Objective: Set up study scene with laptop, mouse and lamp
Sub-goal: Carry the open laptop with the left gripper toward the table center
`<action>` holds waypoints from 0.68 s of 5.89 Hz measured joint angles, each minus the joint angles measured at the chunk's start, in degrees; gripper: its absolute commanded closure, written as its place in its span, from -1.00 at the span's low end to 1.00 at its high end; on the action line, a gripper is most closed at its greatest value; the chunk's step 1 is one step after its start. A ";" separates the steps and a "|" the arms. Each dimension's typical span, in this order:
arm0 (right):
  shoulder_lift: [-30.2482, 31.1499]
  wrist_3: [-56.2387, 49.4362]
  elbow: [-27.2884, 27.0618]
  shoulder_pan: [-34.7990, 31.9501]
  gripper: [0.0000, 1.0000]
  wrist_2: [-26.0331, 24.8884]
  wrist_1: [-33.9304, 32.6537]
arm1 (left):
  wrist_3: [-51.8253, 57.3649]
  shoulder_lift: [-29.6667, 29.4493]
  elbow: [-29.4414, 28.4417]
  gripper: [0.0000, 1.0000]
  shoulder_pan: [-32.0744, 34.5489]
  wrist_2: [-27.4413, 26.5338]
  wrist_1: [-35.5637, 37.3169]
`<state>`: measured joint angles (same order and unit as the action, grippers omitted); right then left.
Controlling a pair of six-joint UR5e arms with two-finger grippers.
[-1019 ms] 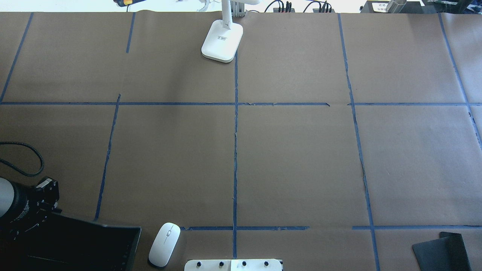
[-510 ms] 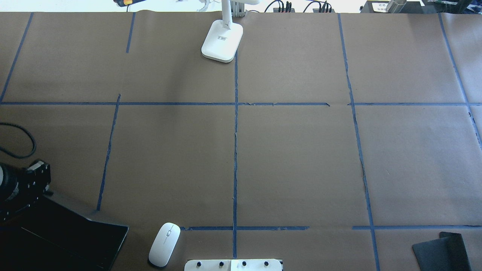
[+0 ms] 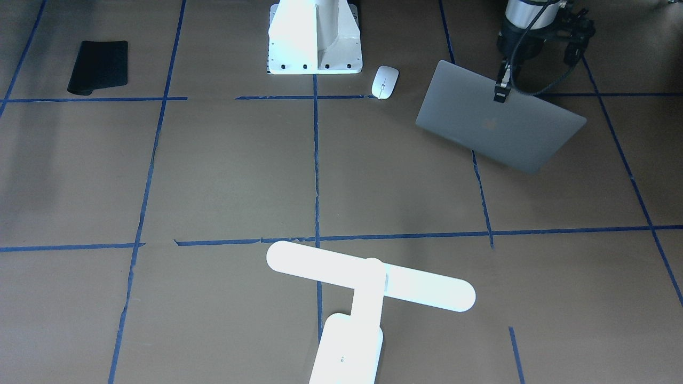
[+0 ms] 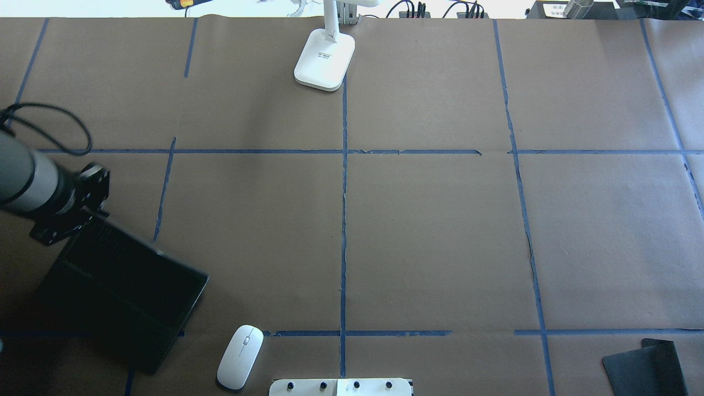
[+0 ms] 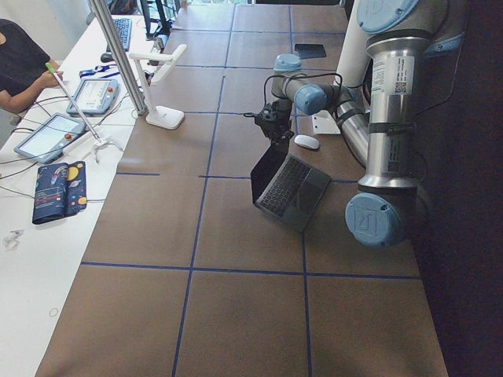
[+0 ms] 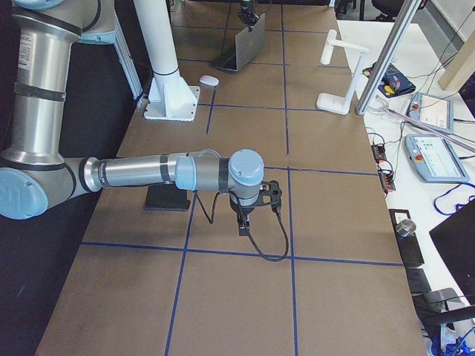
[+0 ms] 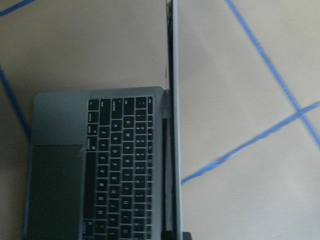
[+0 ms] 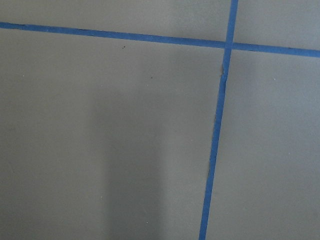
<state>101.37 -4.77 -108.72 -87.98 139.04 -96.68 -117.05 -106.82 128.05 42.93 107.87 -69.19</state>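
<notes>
table (image 4: 440, 220), brown paper | laptop (image 3: 496, 122) open, grey lid, black keys

Left claw (image 3: 500, 94) tight on laptop (image 3: 512, 133) lid

Our left gripper (image 4: 92, 209) now sits farther forward, away from the robot, than a second ago, and slightly nearer the middle after first dipping outward. The laptop (image 4: 126, 286), which it pinches by the lid's top edge, comes with it: more of its dark body shows in the overhead view, and its corner lies farther forward. The black cable (image 4: 66, 118) loops farther forward too.
</notes>
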 measured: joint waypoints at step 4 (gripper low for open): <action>-0.12 0.02 0.00 0.00 -1.00 0.05 0.00 | -2.25 -25.74 -24.01 1.00 1.09 0.06 -0.94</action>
<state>101.25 -4.75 -108.72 -87.98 139.09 -96.68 -119.30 -132.57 104.04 44.02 107.94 -70.13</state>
